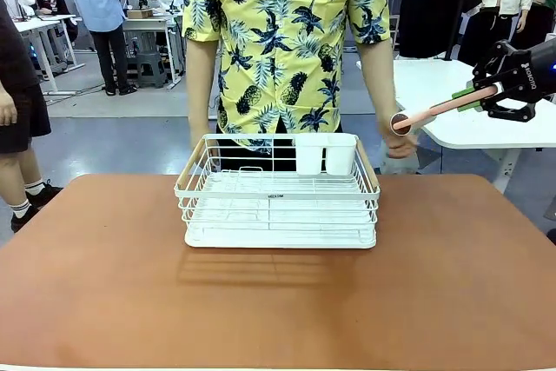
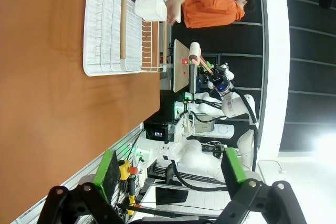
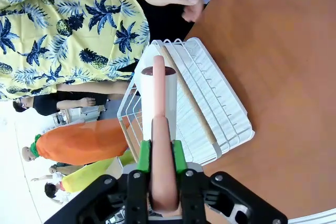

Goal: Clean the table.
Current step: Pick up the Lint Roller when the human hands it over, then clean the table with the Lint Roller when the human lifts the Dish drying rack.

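Approach: your right gripper [image 1: 483, 98] holds the pink-handled tool [image 1: 434, 111] clamped aloft; left gripper [image 2: 169, 169] gapes empty. Next, lower the tool onto the table [image 1: 130, 284], avoiding the rack [image 1: 278, 206].

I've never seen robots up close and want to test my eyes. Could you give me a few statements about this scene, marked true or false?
1. The right pincer holds a pink tool. True.
2. The left pincer grips a cup. False: it is open, with nothing between its jaws.
3. The rack stands on the table. True.
4. The rack holds plates. False: it holds two white cups at its far side.
5. A person stands at the table's far side. True.
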Robot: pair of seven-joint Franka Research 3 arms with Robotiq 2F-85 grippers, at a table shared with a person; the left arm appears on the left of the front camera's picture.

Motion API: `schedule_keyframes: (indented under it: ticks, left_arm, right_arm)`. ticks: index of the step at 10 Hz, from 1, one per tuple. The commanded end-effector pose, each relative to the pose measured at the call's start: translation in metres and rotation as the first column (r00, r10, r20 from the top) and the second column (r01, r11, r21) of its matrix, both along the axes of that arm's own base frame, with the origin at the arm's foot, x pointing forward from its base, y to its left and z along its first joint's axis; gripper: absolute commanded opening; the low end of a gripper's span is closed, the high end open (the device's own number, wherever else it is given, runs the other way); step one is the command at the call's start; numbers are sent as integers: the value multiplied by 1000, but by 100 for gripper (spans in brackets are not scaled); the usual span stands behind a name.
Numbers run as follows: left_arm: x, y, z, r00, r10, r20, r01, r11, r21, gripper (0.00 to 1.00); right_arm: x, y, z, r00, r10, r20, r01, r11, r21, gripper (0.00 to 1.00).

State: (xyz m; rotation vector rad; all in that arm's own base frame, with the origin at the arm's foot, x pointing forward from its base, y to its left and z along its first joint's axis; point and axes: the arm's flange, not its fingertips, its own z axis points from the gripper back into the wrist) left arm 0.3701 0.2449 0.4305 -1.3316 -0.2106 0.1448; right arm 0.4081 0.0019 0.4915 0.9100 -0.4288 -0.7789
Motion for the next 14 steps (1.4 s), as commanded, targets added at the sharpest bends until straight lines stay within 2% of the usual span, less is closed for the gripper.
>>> schedule_keyframes:
  ticks: [1,14]
  left_arm:
    - [-4,0,0,1000,0,5,0,1000,-5,100]
    - [-4,0,0,1000,0,5,0,1000,-5,100]
  right_arm:
    - [0,1,1,1000,0,2,0,1000,1,0]
    - [0,1,1,1000,0,2,0,1000,1,0]
